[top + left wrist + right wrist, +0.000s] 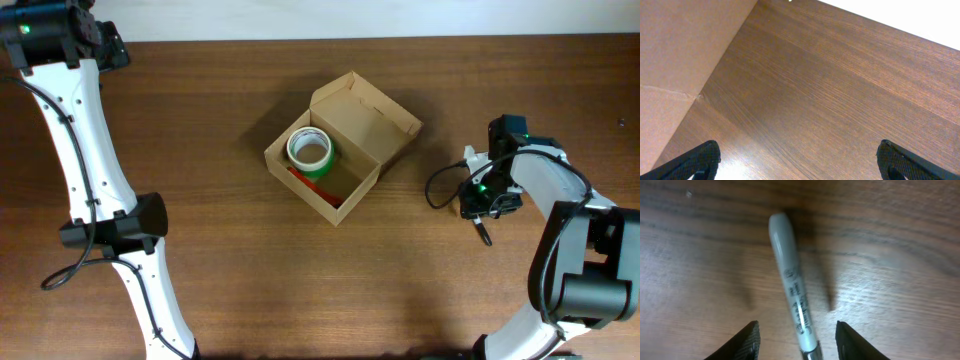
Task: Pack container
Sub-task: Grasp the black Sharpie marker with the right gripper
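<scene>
Seen from my remote station: the container [340,150] sits mid-bench [200,290], its lid [368,115] hinged open toward the far right corner. A tape roll [309,150] lies inside, at the box's left end, atop another item I cannot make out. Near the right edge, a marker [792,290] lies on the bench between the fingers of my right claw [797,342]. My left claw [797,160] hangs over the far left corner.

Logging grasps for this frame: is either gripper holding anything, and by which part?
Nothing is held. The right gripper straddles a grey marker with gaps both sides; the left gripper is open and empty.
</scene>
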You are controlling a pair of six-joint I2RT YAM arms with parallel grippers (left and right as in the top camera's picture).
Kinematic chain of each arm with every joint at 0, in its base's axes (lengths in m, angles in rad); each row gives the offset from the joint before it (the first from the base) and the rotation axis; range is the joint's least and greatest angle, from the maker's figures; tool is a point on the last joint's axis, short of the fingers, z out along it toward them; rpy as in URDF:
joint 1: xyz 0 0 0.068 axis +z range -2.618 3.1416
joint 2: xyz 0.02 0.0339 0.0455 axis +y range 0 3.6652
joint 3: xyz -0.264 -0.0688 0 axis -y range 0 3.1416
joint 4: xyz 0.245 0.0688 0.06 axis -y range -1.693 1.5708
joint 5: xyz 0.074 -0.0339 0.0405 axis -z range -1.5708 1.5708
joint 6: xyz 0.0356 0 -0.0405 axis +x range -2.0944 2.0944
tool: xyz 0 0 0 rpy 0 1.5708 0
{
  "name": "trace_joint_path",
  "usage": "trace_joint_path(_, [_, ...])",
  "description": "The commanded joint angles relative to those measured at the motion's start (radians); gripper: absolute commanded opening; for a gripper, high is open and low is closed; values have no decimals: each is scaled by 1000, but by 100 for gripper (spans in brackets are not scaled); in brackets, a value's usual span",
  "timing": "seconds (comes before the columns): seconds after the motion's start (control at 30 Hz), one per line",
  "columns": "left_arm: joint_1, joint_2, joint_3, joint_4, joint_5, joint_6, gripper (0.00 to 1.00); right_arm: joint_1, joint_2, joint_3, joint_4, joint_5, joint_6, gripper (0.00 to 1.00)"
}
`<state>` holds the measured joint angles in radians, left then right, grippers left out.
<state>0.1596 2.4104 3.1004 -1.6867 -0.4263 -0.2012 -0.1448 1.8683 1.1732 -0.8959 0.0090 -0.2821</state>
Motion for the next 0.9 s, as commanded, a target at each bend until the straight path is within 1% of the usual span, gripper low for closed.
trace_joint_path(0.0, [7,-28,8,0,-4,9,100,8,-3,-12,15,34,26,33])
trace_joint_path(0.07, [7,-28,8,0,-5,9,100,8,5,-12,22,40,38,27])
trace_joint_path(0.1, [7,-28,8,0,-4,9,100,8,11,-12,22,41,41,26])
trace_joint_path(0.17, [7,-28,8,0,-4,9,100,8,30,-12,19,41,40,27])
trace_joint_path(0.3, [7,-28,8,0,-4,9,100,8,70,-13,22,48,56,31])
trace_joint_path(0.4, [7,-28,8,0,-5,9,100,9,88,-13,21,48,55,31])
trace_joint_path(0.47, [7,-28,8,0,-4,9,100,9,96,-13,22,48,56,26])
trace_joint_path(0.57, [7,-28,8,0,-4,9,100,9,102,-13,22,49,76,11])
trace_joint_path(0.67, [7,-28,8,0,-4,9,100,9,102,-11,22,34,94,4])
trace_joint_path(0.77, [7,-28,8,0,-4,9,100,9,100,4,9,-44,97,4])
trace_joint_path(0.87, [7,-28,8,0,-4,9,100,9,85,60,-32,-194,98,4])
